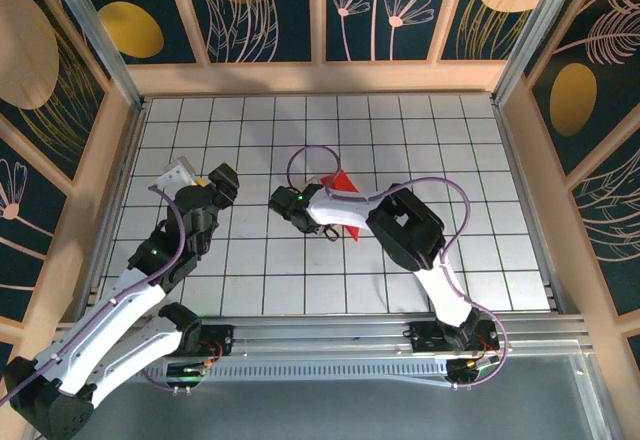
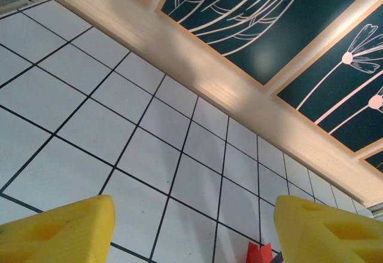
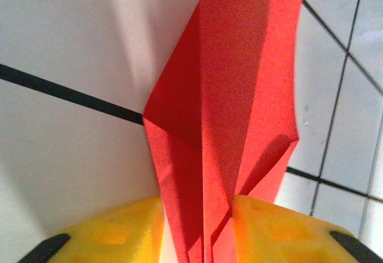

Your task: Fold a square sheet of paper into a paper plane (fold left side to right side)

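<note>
Right wrist view puts the two yellow pads (image 3: 114, 233) of the right gripper (image 3: 197, 230) closest, one on either side of the red paper (image 3: 239, 95). The paper runs away between them as a narrow folded strip, with a ridge down its middle and a pointed flap spreading to each side. The pads stand a little apart, and the layers fill the gap and touch both. Whether they pinch the paper or merely flank it, I cannot tell. Beyond lies the white tiled table (image 3: 60, 155).

Seen from its own wrist, the left gripper (image 2: 194, 224) has its yellow fingers spread wide with nothing between them. It hangs above bare tiles, and a small red corner shows a little further on. From above, the paper lies near the middle of the table, partly under the right wrist. The left gripper is apart from it on the left, and the wooden wall (image 1: 320, 78) is far behind.

The folding looks well along, and the step in hand seems to be setting the long centre crease. Doing it well probably means pressing squarely on the ridge so the stacked layers stay lined up. Any letting go should be slow and straight, so that neither pad drags a flap sideways. Thin paper tends to spring open, so the free left gripper could usefully come across and pin the far end flat.
</note>
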You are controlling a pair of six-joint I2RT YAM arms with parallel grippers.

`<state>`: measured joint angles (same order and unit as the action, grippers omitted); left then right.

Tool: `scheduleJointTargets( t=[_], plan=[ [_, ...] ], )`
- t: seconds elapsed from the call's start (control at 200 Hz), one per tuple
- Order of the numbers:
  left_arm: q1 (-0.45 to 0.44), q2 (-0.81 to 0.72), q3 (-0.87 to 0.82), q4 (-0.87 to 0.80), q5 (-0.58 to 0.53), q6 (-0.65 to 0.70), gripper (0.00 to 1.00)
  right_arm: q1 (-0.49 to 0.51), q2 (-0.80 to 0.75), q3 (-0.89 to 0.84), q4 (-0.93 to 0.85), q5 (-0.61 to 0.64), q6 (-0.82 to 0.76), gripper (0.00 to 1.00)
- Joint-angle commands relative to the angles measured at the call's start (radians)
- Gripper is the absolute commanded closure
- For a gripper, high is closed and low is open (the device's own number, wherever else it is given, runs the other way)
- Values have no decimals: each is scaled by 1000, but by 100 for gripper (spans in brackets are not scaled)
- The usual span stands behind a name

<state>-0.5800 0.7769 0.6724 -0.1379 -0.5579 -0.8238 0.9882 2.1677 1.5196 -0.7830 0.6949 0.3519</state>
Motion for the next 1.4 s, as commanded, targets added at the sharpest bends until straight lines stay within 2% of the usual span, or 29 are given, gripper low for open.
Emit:
scheduleJointTargets(
  t=[0.0, 0.22, 0.38, 0.616, 0.866, 1.046, 1.191, 1.396],
  plan=[
    [-2, 4, 11, 21, 13, -8, 29, 3, -62, -17, 44, -102, 41, 56],
    [-3, 15, 12, 27, 25, -8, 29, -13, -169, -48, 91, -171, 51, 27],
    [-3, 41, 19, 33, 47, -17, 28, -52, -303, -126, 181, -273, 84, 17],
    [-3, 119, 12, 87, 152, -57, 28, -154, -545, -298, 336, -407, 143, 12],
    [-3, 304, 35, 176, 345, -91, 30, -301, -814, -529, 544, -567, 183, 10],
    [-2, 491, 92, 235, 528, -102, 35, -435, -1057, -788, 792, -711, 304, 5],
    [-3, 623, 107, 323, 644, -157, 40, -608, -1234, -992, 984, -859, 441, 2],
    [-7, 793, 147, 405, 761, -207, 41, -771, -1384, -1129, 1049, -985, 546, 1]
  ],
)
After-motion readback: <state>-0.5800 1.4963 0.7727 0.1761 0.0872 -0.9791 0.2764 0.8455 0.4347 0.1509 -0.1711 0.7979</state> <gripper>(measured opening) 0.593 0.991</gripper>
